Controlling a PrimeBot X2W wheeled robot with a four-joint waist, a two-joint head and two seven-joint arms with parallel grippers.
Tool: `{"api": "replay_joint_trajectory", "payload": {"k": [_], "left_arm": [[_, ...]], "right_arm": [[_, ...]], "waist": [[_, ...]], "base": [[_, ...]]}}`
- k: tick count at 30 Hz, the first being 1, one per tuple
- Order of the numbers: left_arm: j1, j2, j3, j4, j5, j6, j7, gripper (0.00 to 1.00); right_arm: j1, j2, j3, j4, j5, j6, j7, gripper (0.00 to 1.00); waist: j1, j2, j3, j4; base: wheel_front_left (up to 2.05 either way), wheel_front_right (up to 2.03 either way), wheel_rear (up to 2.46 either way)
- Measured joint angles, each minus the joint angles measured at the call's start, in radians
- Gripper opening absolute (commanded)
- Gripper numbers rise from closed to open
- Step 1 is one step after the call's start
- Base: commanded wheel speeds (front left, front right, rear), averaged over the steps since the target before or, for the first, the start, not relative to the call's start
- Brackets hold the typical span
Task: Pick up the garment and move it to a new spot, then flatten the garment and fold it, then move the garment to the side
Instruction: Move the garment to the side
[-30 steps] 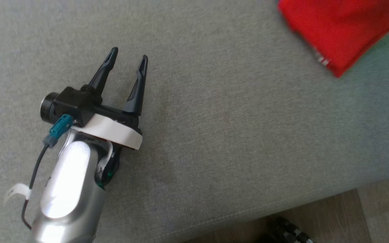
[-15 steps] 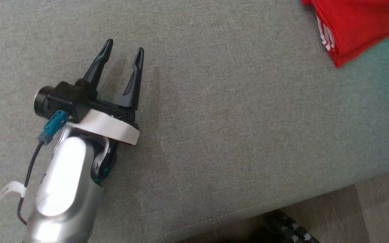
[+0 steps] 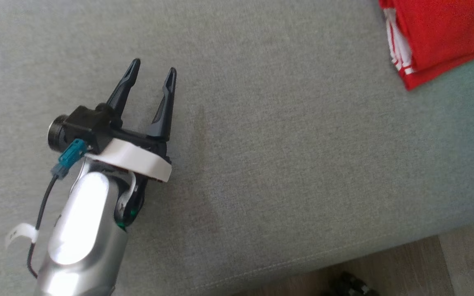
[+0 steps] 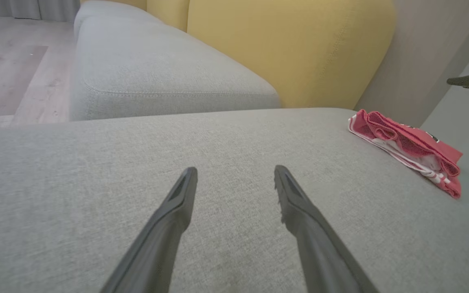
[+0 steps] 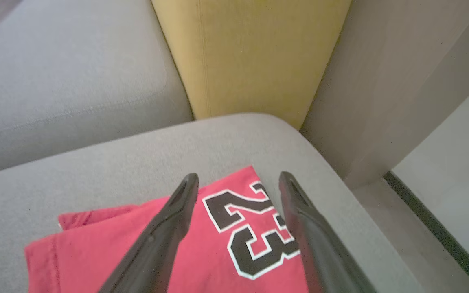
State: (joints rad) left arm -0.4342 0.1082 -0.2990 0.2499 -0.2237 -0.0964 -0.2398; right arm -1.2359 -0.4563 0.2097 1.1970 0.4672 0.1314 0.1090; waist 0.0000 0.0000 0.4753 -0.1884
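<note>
While we are looking down over the grey sofa seat (image 3: pixel 286 164), the folded red garment (image 3: pixel 438 37) is lying at its far right corner, at about two o'clock from our left claw (image 3: pixel 154 66) and well apart from it. That claw is hovering released and empty over bare cushion. Our right claw (image 5: pixel 237 176) is hanging directly above the garment, spread wide and gripping nothing, the printed 23 (image 5: pixel 255 228) showing inside its gap. We are judging the right arm far nearer for any last nudge sideways.

The red garment (image 5: pixel 202 244) bears the black number "23".
</note>
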Motion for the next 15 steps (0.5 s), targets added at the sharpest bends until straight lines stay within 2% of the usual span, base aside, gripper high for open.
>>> {"api": "replay_joint_trajectory", "payload": {"k": [10,15], "left_arm": [[0.085,-0.013,0.056,0.018,-0.031,0.026,-0.010,1.00],[0.154,-0.008,0.124,-0.005,-0.044,0.060,-0.010,1.00]], "right_arm": [[0.072,0.037,0.055,-0.152,-0.009,0.000,-0.143,1.00],[0.233,0.049,0.072,-0.282,0.012,0.000,-0.206,1.00]], "waist": [[-0.0001,0.0000,-0.167,0.027],[-0.0001,0.0001,-0.281,0.050]], "base": [[0.00,0.00,0.00],[0.00,0.00,0.00]]}}
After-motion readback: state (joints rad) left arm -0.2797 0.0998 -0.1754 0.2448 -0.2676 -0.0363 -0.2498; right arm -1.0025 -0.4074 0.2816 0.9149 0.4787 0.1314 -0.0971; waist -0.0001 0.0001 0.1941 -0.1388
